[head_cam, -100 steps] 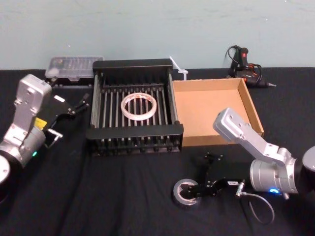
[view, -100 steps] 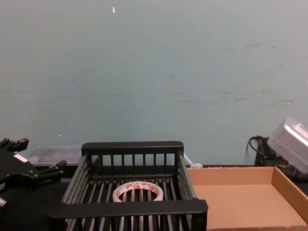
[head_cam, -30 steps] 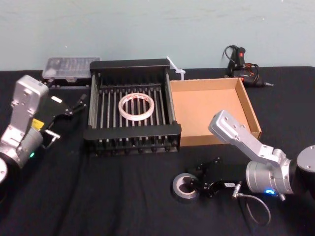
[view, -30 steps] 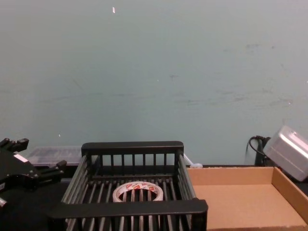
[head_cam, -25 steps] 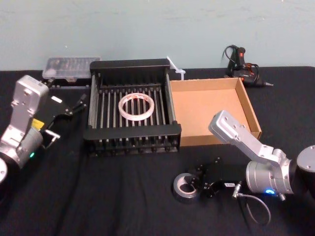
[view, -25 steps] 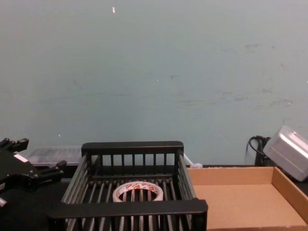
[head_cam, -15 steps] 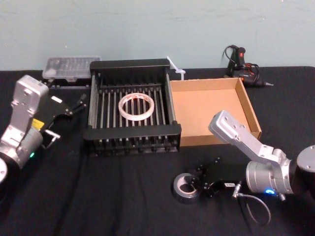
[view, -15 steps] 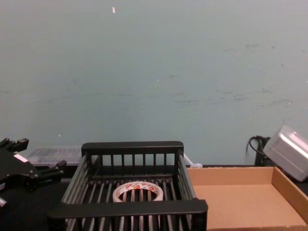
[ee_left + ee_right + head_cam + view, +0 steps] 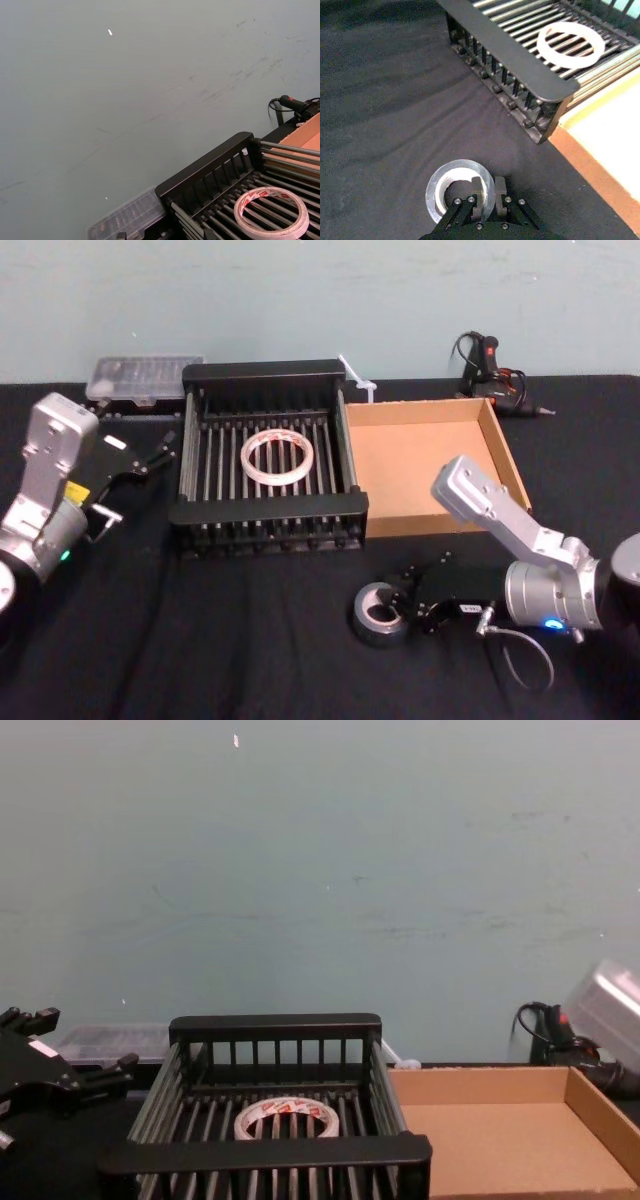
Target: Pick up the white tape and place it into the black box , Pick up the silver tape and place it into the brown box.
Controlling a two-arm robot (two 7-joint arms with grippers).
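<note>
The silver tape lies on the black cloth in front of the brown box. My right gripper is shut on the roll's near wall. In the right wrist view one finger is inside the silver tape and the other outside it. The white tape lies flat on the bars of the black box, also seen from the chest as the white tape. My left gripper hangs open left of the crate, holding nothing.
A clear plastic case sits behind the crate at the far left. A black tool with cables lies behind the brown box. The cardboard tray's floor is bare. Black cloth stretches in front of the crate.
My right gripper has closed on the silver roll's wall, and the right arm has shifted a little up and right, tilting the roll. The left arm and white tape stayed still.
</note>
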